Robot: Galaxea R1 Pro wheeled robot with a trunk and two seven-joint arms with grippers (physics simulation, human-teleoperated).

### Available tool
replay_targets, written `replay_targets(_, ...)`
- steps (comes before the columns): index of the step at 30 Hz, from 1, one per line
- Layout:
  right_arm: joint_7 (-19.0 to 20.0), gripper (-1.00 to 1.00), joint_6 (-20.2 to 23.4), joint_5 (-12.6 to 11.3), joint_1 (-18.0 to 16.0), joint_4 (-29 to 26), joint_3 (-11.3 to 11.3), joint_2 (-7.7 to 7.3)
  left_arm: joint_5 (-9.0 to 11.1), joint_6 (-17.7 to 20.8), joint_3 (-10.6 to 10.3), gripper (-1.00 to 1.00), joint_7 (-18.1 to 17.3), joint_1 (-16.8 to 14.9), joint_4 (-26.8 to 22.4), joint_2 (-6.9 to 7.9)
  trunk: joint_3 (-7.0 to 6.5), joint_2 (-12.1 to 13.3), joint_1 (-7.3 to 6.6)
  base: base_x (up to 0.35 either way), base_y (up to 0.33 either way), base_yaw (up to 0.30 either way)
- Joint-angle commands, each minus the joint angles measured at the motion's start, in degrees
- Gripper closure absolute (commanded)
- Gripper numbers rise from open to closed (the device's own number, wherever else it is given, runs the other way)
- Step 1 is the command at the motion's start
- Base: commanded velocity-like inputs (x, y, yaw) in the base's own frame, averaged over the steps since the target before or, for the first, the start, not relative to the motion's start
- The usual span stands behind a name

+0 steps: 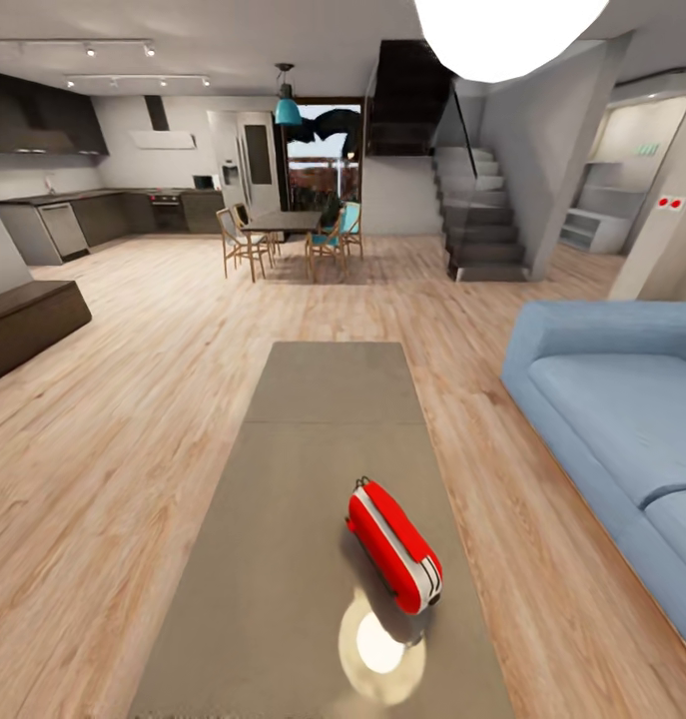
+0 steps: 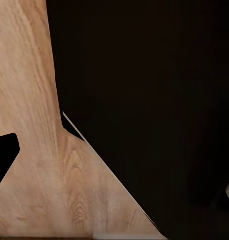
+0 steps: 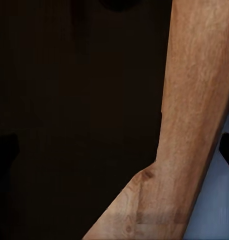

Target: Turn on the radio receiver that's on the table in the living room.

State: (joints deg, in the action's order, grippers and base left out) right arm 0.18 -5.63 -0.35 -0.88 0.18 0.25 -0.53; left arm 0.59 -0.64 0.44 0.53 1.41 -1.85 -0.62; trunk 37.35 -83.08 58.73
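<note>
Red radio receiver (image 1: 393, 545) lies lengthwise along the table (image 1: 283, 519).

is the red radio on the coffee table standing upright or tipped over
Upright. The radio receiver stands on its base on the table, with its thin handle on top.

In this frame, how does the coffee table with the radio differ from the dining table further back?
The coffee table is low, long and grey-brown, with a seam across its top; the dining table is dark and stands taller. The coffee table carries the red radio receiver and has no chairs; the dining table is ringed by wooden chairs. Both stand on the light wood floor.
</note>
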Motion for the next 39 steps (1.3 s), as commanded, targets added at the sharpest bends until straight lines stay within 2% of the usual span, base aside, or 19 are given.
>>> replay_targets(1,0.0,-1.0,0.0,0.0,0.0,0.0,-0.01,-0.02,0.01,0.01,0.0,-1.0,0.0,0.0,0.0,0.0,0.04,0.0,0.0,0.0,0.0,0.267)
replay_targets(8,0.0,-1.0,0.0,-0.08,0.0,-0.03,-0.06,-0.08,0.0,0.02,0.0,-1.0,0.0,0.0,0.0,0.01,0.29,0.0,0.0,0.0,0.0,0.224)
replay_targets(24,0.04,-1.0,-0.14,-0.17,0.0,0.0,-0.07,-0.47,-0.21,0.02,0.21,-1.0,-0.48,0.0,0.0,-0.52,0.32,0.0,0.0,0.0,0.0,0.012)
replay_targets(26,0.08,-1.0,-0.17,-0.16,0.0,0.0,-0.07,-0.51,-0.23,0.02,0.17,-1.0,-0.65,0.0,0.0,-0.92,0.32,0.0,0.0,0.0,0.0,0.0)
replay_targets(39,-0.43,-1.0,-0.05,-0.09,0.0,-0.03,-0.07,-0.38,-0.24,0.02,0.01,-1.0,-0.7,0.0,0.0,-1.32,-2.01,5.21,-2.86,0.0,0.0,0.0)
